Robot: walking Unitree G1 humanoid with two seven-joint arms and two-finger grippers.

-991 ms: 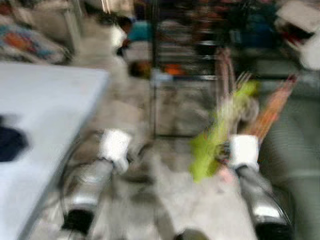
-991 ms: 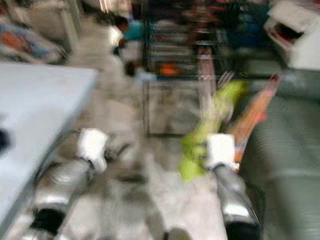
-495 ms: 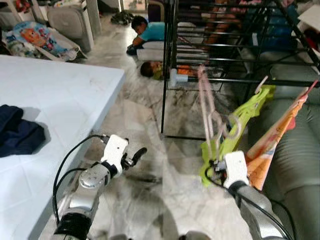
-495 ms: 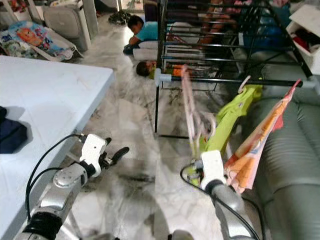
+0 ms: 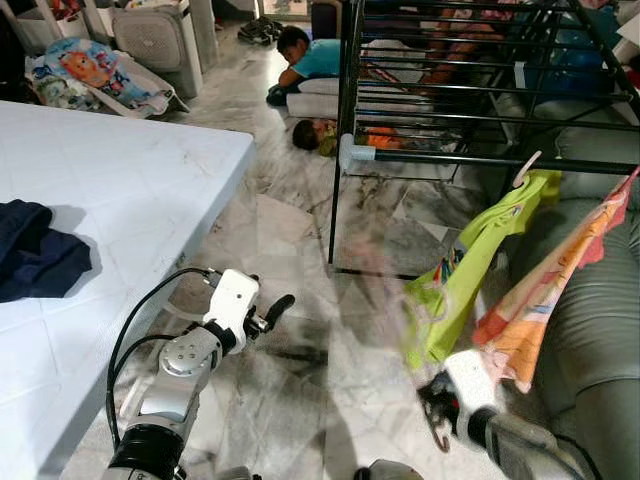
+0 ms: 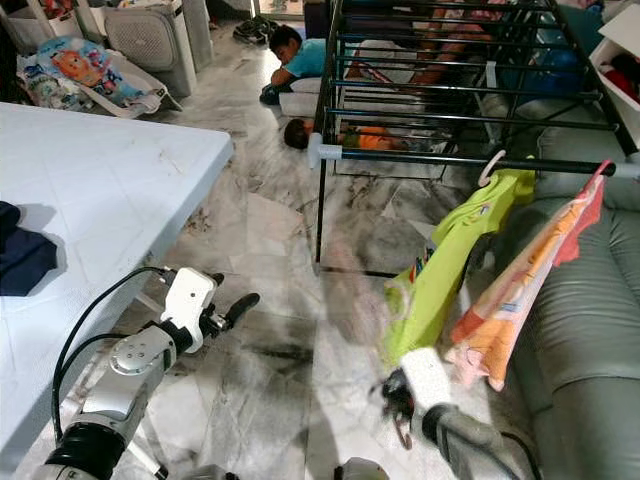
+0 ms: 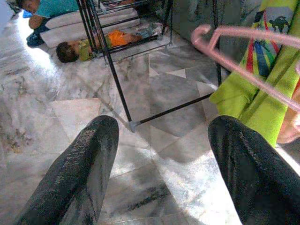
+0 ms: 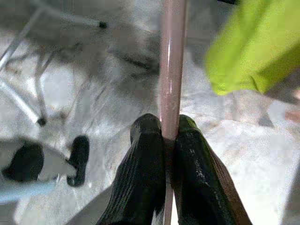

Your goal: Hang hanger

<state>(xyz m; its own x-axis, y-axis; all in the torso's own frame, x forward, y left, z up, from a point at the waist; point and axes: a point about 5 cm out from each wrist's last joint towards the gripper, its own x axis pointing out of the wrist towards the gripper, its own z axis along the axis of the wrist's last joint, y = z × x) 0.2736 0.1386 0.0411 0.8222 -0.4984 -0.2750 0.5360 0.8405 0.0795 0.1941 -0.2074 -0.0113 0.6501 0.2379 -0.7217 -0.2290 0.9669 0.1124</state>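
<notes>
Two garments, a green one (image 5: pixel 478 268) and an orange one (image 5: pixel 560 290), already hang on the drying rack's rail (image 5: pixel 480 158) in the head views, above the marble floor (image 5: pixel 300 330). Low at the robot's right, the right gripper (image 5: pixel 438 410) sits well below that rail. The left gripper (image 5: pixel 272 310) hovers idle beside the white table (image 5: pixel 120 190). From the left wrist, its fingers (image 7: pixel 84 159) stand wide apart, empty, the pink hanger (image 7: pixel 243 51) crossing ahead. From the right wrist, fingers (image 8: pixel 145 178) pinch the hanger's bar, so lifting and hooking it remain.

glossy pink plastic hanger (image 8: pixel 170 65), polished marble floor (image 5: pixel 300 330)
</notes>
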